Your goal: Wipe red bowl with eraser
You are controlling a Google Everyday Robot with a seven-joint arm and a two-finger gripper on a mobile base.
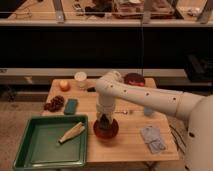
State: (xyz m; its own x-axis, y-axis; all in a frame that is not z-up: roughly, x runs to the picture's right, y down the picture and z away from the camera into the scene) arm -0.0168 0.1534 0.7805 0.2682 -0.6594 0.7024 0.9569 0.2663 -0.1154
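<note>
The red bowl (106, 130) sits on the wooden table (130, 145) just right of the green tray. My white arm reaches in from the right and bends down over the bowl. My gripper (104, 120) points down into the bowl's inside, with a small dark block, the eraser (103, 121), at its tip against the bowl. The gripper covers most of the bowl's middle.
A green tray (35, 150) holding a banana (71, 132) lies at the front left. A teal block (71, 106), dark grapes (54, 103), an orange (64, 85) and a white cup (80, 79) stand at the left back. A maroon bowl (134, 79) sits behind; a grey cloth (153, 139) lies right.
</note>
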